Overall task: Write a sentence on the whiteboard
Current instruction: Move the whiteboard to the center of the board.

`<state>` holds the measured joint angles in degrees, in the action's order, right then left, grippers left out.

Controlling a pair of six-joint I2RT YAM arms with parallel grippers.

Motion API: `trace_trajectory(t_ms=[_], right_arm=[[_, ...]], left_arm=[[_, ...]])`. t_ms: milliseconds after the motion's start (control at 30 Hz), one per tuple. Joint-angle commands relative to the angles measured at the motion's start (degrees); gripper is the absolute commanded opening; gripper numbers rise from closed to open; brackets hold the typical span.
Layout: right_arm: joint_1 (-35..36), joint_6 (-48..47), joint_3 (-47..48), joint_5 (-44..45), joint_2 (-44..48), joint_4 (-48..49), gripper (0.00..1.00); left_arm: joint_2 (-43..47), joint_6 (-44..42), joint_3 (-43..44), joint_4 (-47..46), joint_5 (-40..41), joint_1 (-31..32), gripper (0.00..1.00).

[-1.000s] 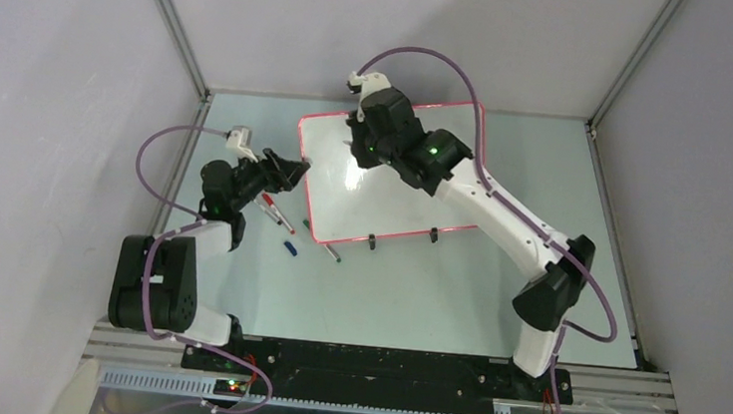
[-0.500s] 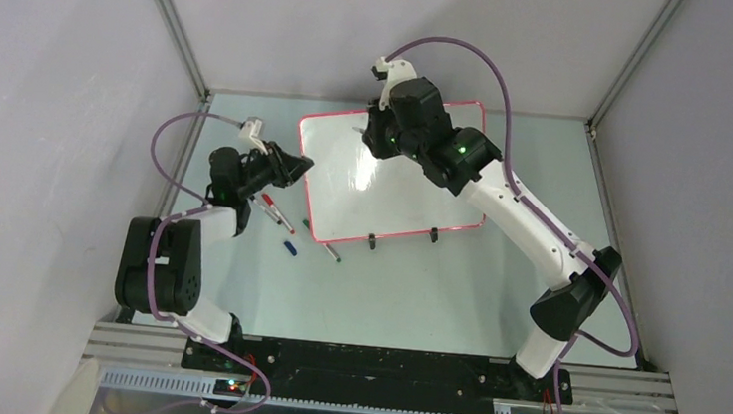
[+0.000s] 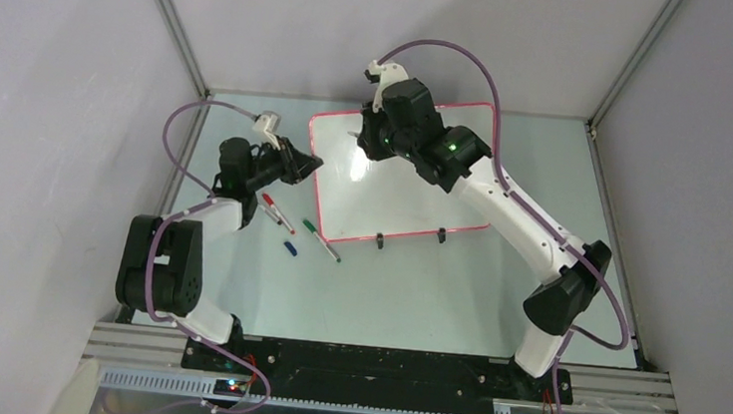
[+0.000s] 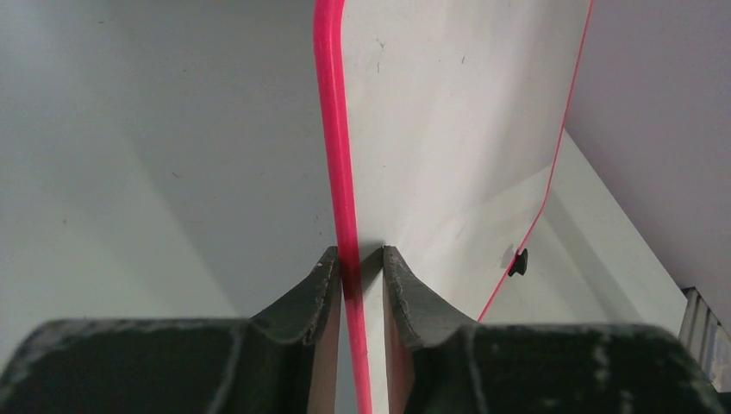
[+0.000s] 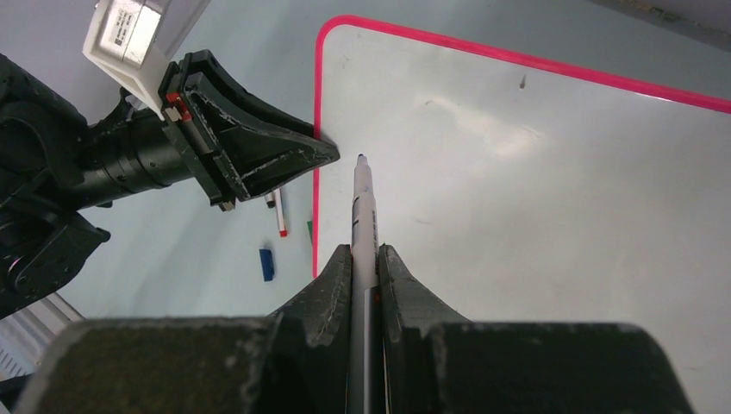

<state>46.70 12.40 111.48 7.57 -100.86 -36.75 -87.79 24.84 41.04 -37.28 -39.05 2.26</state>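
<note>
Two arms at the whiteboard (image 3: 414,186): one on its edge, one with a marker.
The left fingers (image 4: 321,285) stand narrow, pinching the board's pink left edge; the board stands at a slant above the desk (image 3: 435,293), stretching away to their right, and loose pens (image 3: 277,212) lie near them. The right fingers (image 5: 334,280) clamp a marker (image 5: 364,216), its tip over the board just beside the left fingers; I cannot tell if it touches.
</note>
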Motion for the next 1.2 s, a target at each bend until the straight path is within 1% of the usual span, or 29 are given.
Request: trace_trajectory(t_ms=[0, 67, 133, 167, 333, 533, 700, 800, 900, 1067, 1167], right_arm=[[0.32, 0.61, 3.56, -0.25, -2.22, 0.36, 0.00], [0.64, 0.64, 4.54, -0.12, -3.23, 0.10, 0.00], [1.04, 0.48, 5.66, 0.02, -4.27, -0.16, 0.00], [1.16, 0.26, 6.44, 0.37, -4.57, -0.25, 0.00], [1.75, -0.40, 10.05, 1.10, -7.65, -0.97, 0.00], [2.31, -1.10, 13.98, 2.37, -10.83, -2.29, 0.00], [2.68, -1.06, 13.98, 2.55, -12.21, -0.82, 0.00], [2.82, -0.45, 13.53, 4.28, -12.79, 0.28, 0.00], [3.14, -0.96, 11.00, 5.96, -12.18, 3.90, 0.00], [3.62, -5.47, 5.34, 3.20, -8.08, 12.75, 0.00], [3.60, -8.01, 5.14, 2.73, -7.91, 14.06, 0.00]], left_arm=[[-0.66, -5.07, 3.01, 4.14, -0.61, 2.13, 0.24], [-0.45, -5.13, 2.83, 4.20, -0.21, 2.24, 0.25], [-0.05, -5.07, 2.44, 4.11, 0.38, 2.16, 0.28], [0.20, -5.03, 2.32, 4.04, 0.60, 2.19, 0.33], [2.21, -4.39, -0.45, 1.66, 2.69, 2.15, 0.42], [2.84, -4.09, -1.33, 0.45, 3.50, 2.16, 0.43], [2.77, -3.88, -1.47, 0.19, 3.76, 2.18, 0.40], [2.57, -3.86, -1.33, 0.10, 3.46, 2.14, 0.38], [2.72, -3.84, -1.59, -0.31, 3.43, 2.20, 0.39], [3.16, -3.76, -2.28, -1.45, 3.50, 2.21, 0.40], [3.58, -3.76, -2.72, -1.83, 3.76, 2.16, 0.42]])
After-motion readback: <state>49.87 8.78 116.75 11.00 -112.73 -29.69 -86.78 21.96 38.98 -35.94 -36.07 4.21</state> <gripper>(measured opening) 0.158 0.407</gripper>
